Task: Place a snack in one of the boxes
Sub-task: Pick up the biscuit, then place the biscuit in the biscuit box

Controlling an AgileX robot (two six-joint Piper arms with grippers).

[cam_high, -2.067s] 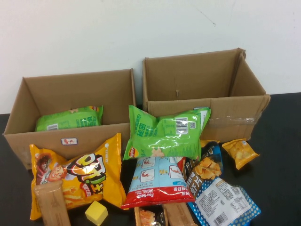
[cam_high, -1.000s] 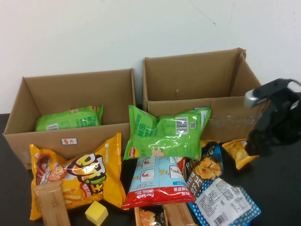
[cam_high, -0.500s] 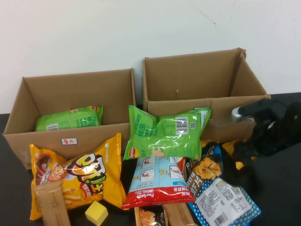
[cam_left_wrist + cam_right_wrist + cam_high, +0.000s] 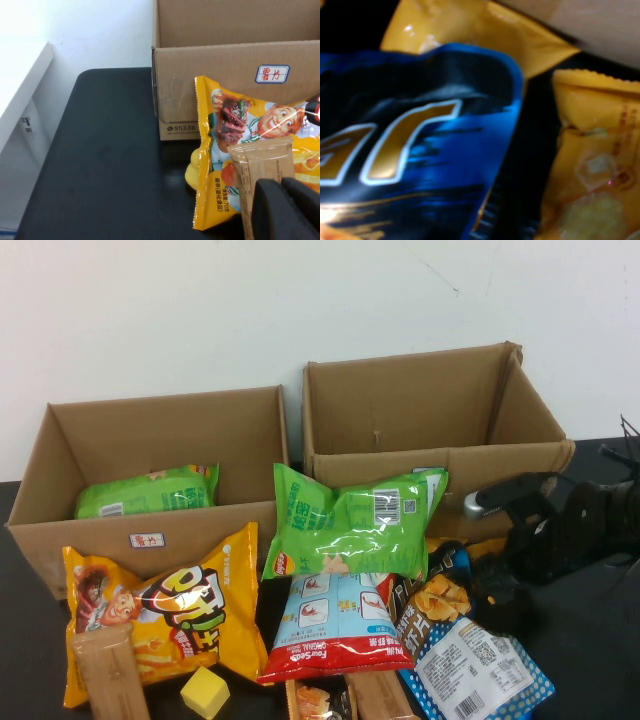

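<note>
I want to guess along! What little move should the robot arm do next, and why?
Probably close the right gripper on the small yellow snack bag. It is down at that bag, beside the blue bag, holding nothing yet. The left gripper sits parked.

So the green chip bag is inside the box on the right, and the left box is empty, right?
Not quite. In the high view, the green chip bag lies inside the left box; the right box shows nothing inside. The right gripper is low over the snack pile.
</note>
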